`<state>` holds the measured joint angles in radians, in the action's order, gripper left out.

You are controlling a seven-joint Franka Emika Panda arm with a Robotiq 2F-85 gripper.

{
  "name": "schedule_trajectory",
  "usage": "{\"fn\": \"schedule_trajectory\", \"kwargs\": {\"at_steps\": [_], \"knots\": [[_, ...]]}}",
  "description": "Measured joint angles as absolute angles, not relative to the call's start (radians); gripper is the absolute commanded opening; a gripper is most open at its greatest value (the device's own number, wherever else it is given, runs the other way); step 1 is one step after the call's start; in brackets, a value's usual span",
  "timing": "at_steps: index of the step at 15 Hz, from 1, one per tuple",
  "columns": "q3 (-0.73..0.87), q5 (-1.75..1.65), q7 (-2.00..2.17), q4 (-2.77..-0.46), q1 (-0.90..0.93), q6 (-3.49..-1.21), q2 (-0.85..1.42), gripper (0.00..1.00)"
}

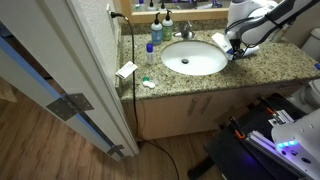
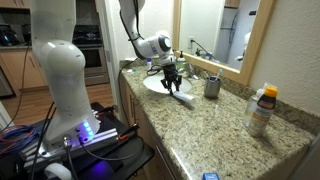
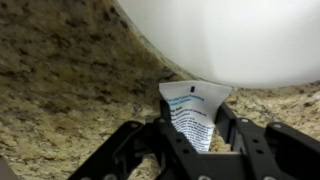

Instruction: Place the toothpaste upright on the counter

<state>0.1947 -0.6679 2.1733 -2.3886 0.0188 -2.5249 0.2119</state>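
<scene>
The toothpaste (image 3: 195,112), a flat white tube with blue print, lies on the speckled granite counter (image 3: 60,90) beside the white sink basin (image 3: 220,35). In the wrist view its crimped end points toward the basin and its body runs between my fingers. My gripper (image 3: 195,140) is half open and straddles the tube, with a sliver of granite showing beside one finger. In both exterior views the gripper (image 1: 235,48) (image 2: 172,82) points down at the counter's basin edge, over the toothpaste (image 2: 184,98) lying flat there.
A faucet (image 1: 185,30) and a small blue bottle (image 1: 152,46) stand behind the sink (image 1: 172,62). A grey cup (image 2: 211,87) and an orange-capped bottle (image 2: 262,110) stand further along the counter. A white card (image 1: 126,70) lies at the counter's end. A mirror (image 2: 225,35) backs the wall.
</scene>
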Motion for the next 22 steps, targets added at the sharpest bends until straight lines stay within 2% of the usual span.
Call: {"fn": "schedule_trajectory", "kwargs": {"at_steps": [4,8,10,11,13,14,16,19,20,21,22], "knots": [[0.189,-0.663,2.166,-2.396,0.018,-2.528,0.200,0.15],[0.142,-0.404,1.885,-2.456,-0.062,-2.578,0.128,0.05],[0.087,-0.258,1.725,-2.510,-0.140,-2.599,0.063,0.03],[0.063,-0.175,1.644,-2.537,-0.172,-2.600,0.028,0.05],[0.053,0.002,1.479,-2.580,-0.186,-2.593,-0.045,0.02],[0.063,0.090,1.398,-2.593,-0.179,-2.577,-0.082,0.04],[0.149,0.227,1.245,-2.601,-0.126,-2.513,-0.166,0.04],[0.358,0.357,1.018,-2.601,-0.070,-2.406,-0.288,0.01],[0.433,0.395,0.936,-2.599,-0.071,-2.372,-0.318,0.03],[0.507,0.432,0.858,-2.593,-0.074,-2.339,-0.338,0.12],[0.575,0.470,0.779,-2.586,-0.079,-2.308,-0.351,0.12]]}}
